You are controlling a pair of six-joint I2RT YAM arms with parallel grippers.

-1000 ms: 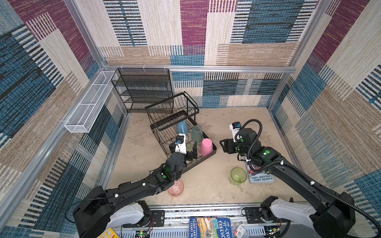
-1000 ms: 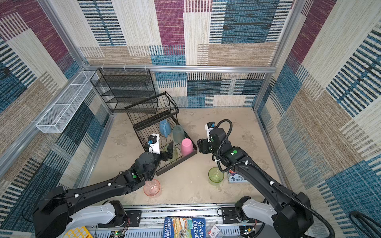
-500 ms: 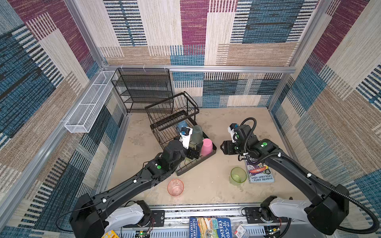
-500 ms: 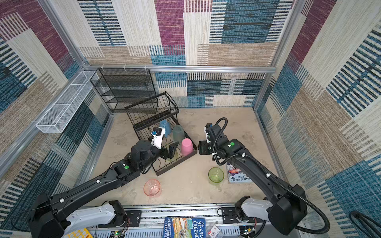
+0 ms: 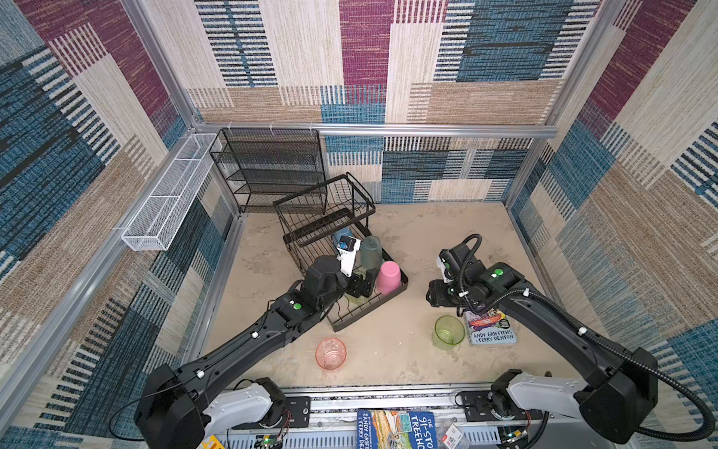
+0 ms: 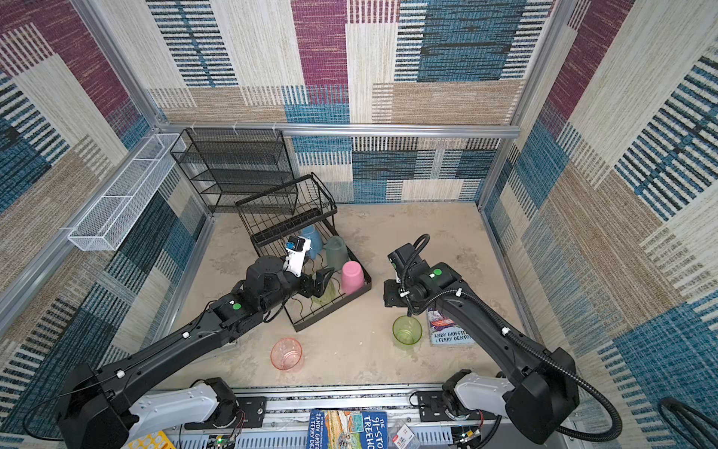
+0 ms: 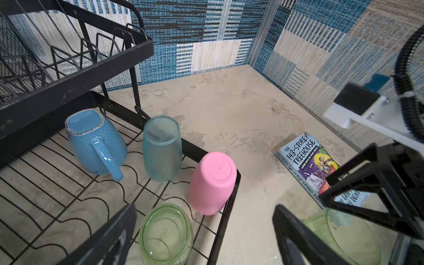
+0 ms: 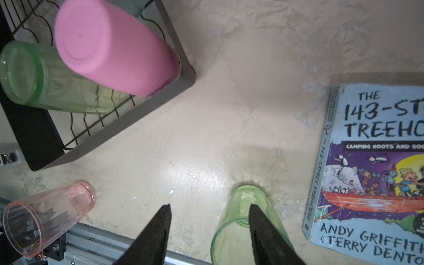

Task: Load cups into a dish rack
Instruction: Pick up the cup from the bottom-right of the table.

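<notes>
The black wire dish rack (image 5: 369,310) stands left of centre. On its lower tray are a blue mug (image 7: 96,142), a grey-teal tumbler (image 7: 161,149), an upturned opaque pink cup (image 7: 212,183) and an upturned translucent green cup (image 7: 166,234). My left gripper (image 7: 204,210) hangs open over the tray's front, its fingers either side of the green and pink cups and holding nothing. A second green cup (image 8: 234,213) stands mouth up on the floor. My right gripper (image 8: 210,206) is open above it, one finger over its mouth. A translucent pink cup (image 5: 330,353) stands near the front rail.
A paperback book (image 5: 490,330) lies right of the floor's green cup. A black mesh shelf unit (image 5: 272,167) stands at the back left, and a white mesh trough (image 5: 167,198) hangs on the left wall. More books (image 5: 396,427) lie by the front rail.
My left gripper turned almost in place over the rack's tray, jaws still wide. My right gripper moved forward and down toward the floor's green cup, and its jaws narrowed somewhat.
</notes>
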